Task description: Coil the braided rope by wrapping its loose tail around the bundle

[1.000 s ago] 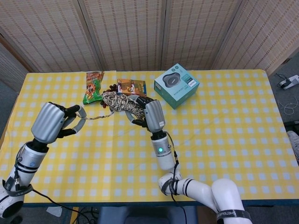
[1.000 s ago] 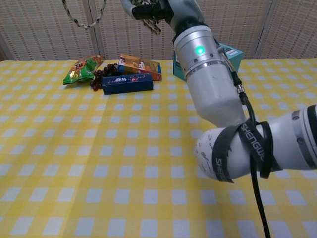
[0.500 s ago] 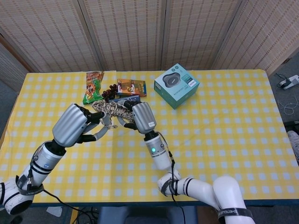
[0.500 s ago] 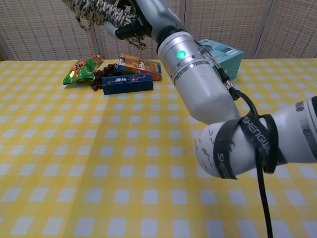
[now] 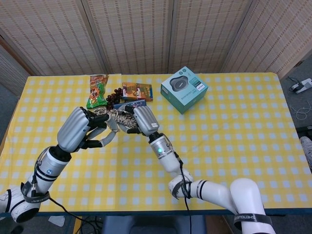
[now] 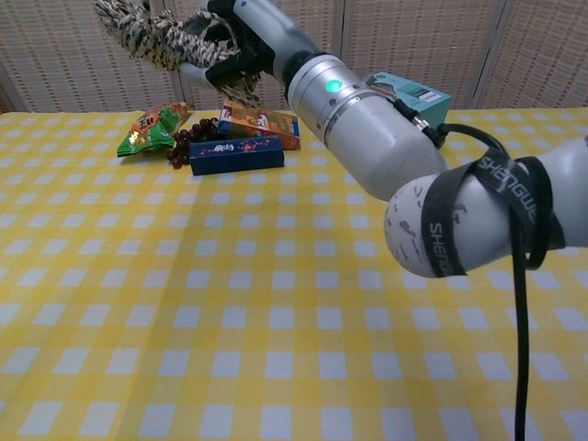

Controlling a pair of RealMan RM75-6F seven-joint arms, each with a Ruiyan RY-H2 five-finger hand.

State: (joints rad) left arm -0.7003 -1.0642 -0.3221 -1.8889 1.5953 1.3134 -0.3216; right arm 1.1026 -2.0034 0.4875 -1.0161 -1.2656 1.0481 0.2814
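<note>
Holding the rope bundle (image 5: 117, 118) up off the table, my right hand (image 5: 139, 119) sits just left of centre in the head view, its fingers wrapped around the right end of the coil. In the chest view the same hand (image 6: 241, 41) shows at the top of the frame, dark fingers (image 6: 219, 57) closed over the braided strands. My left hand (image 5: 80, 129) is just to the left of it in the head view, close against the other end of the bundle, with its fingers curled toward the rope. I cannot tell from here whether it actually grips the loose tail or only touches it; the strands and fingers overlap too much. The chest view does not show the left hand at all, only the bundle (image 6: 152, 37) hanging out to the upper left.

Beyond the hands, toward the top of the head view, a green snack bag (image 5: 97, 91) lies on the yellow checked tablecloth (image 5: 234, 136), with a small cluster of dark beads (image 5: 113, 95) beside it. A colourful flat box (image 5: 137, 91) sits right of those, and a dark blue box (image 6: 235, 154) shows in front of it in the chest view. Further right stands a teal box (image 5: 184, 89) with a picture of a round device on its lid. A woven screen (image 5: 146, 34) closes off the back.
</note>
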